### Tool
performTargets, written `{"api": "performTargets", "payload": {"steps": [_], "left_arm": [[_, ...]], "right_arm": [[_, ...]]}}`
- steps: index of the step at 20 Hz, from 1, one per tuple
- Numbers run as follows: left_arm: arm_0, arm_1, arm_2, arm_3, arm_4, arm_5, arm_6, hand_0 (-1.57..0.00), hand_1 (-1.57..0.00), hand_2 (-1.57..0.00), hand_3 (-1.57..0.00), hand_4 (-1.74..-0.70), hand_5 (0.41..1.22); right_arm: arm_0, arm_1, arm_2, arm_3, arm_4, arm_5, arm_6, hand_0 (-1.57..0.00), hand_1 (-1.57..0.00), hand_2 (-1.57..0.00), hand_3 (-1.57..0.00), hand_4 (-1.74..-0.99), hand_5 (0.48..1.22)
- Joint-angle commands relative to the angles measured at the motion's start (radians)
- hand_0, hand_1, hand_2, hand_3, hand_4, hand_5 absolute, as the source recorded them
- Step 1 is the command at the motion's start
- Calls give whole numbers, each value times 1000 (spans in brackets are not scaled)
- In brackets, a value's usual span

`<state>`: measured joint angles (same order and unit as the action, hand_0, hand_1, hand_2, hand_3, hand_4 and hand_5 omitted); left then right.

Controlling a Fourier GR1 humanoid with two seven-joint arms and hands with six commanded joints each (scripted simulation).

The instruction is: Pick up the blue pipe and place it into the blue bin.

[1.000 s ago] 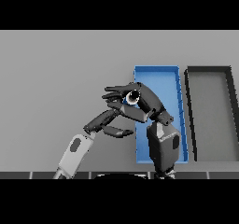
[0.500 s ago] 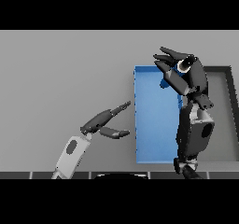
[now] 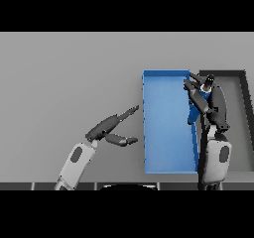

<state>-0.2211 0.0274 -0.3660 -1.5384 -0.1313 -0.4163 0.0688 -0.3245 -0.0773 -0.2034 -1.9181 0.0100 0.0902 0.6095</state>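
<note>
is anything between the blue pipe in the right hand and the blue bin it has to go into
Nothing visible. The right hand grips the blue pipe at the right wall of the open blue rectangular bin.

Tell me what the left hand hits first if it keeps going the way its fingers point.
The left hand points up and to the right across the grey table. Extended, that line meets the near wall of the blue bin first. Height above the table is unclear, so it might pass over the rim.
</note>
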Motion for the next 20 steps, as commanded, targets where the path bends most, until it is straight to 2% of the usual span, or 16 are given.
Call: {"api": "performTargets", "payload": {"steps": [1, 6, 8, 9, 10, 11, 13, 14, 15, 16, 18, 19, 20], "left_arm": [[-7, 1, 4, 3, 4, -3, -1, 1, 1, 1, 1, -929, 462], [2, -6, -6, -2, -18, 19, -11, 1, 1, 1, 1, -928, 467], [-2, -2, -5, -1, -22, 21, -20, 1, 1, 1, 1, -925, 474], [15, -1, -12, -5, -30, 26, -27, 1, 1, 1, 1, -923, 476], [6, 5, -2, -5, -20, 21, -26, 1, 1, 1, 1, -923, 478], [0, 1, -4, -4, -24, 23, -18, 1, 1, 1, 1, -922, 480], [-11, 2, -1, 4, -26, 24, -18, 1, 1, 1, 1, -920, 484], [-16, -2, -1, 7, -27, 25, -15, 1, 1, 1, 1, -919, 486], [-20, 1, 2, 15, -29, 25, -19, 1, 1, 1, 1, -918, 489], [-17, 0, 4, 11, -23, 24, -19, 1, 1, 1, 1, -920, 491], [-18, -3, 4, 5, -21, 26, -20, 1, 1, 1, 1, -921, 493], [-3, -1, -2, 9, -26, 23, -27, 1, 1, 1, 1, -920, 493], [2, -3, -7, -2, -25, 23, -25, 1, 1, 1, 1, -924, 493]], "right_arm": [[28, -3, 4, 15, 3, -24, 0, -1571, -1571, -1571, -1571, -1500, 1221], [176, -9, 75, 77, 26, -147, 0, -1571, -1571, -1571, -1571, -1499, 1221], [233, -11, 113, 102, -12, -186, 0, -1571, -1571, -1571, -1571, -1498, 1221], [257, -30, 135, 98, -36, -209, 0, -1571, -1571, -1571, -1571, -1497, 1221], [271, -52, 155, 88, -54, -235, -8, -1571, -1571, -1571, -1257, -1546, 1221], [279, -71, 181, 84, -72, -265, -13, -1571, -1571, -1571, -1005, -1585, 1221], [272, -106, 213, 105, -98, -332, -15, -1571, -1571, -1571, -643, -1641, 1221], [278, -123, 230, 105, -118, -357, -22, -1571, -1571, -1571, -514, -1661, 1221], [271, -140, 239, 120, -146, -384, -24, -1571, -1571, -1571, -411, -1677, 1171], [267, -152, 251, 131, -159, -416, -27, -1571, -1571, -1518, -455, -1626, 1161], [261, -180, 276, 159, -191, -484, -25, -1084, -1025, -987, -291, -1469, 1148], [266, -218, 304, 195, -238, -533, -5, -867, -820, -789, -232, -1405, 1137], [273, -283, 360, 233, -306, -594, -5, -693, -656, -631, -186, -1370, 1125]]}}
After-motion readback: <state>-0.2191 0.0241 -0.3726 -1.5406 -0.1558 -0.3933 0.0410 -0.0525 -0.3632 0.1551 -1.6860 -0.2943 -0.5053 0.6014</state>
